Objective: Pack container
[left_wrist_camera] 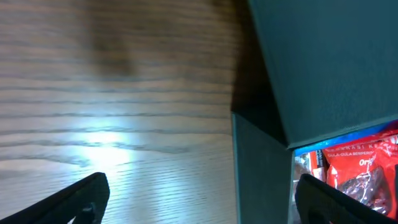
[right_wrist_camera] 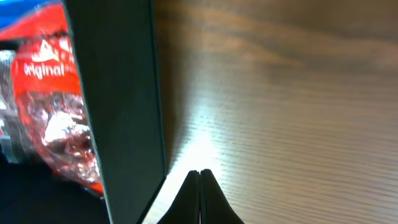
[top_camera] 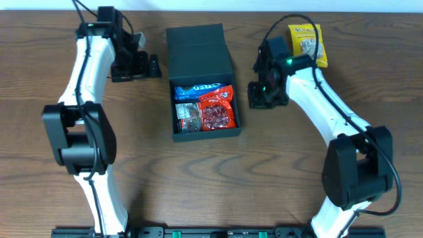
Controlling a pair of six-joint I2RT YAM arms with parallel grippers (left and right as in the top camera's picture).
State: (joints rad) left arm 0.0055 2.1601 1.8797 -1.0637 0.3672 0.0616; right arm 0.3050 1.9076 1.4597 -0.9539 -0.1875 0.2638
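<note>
The container is a dark box in the middle of the table with its flap lid standing open at the back. Inside lie a blue packet, a red packet and a clear packet. My left gripper hangs open just left of the box; in the left wrist view, the left gripper straddles the box's left wall. My right gripper is shut and empty right of the box; its fingertips sit beside the box's right wall.
A yellow snack packet lies at the back right, behind my right arm. Bare wooden table stretches in front of the box.
</note>
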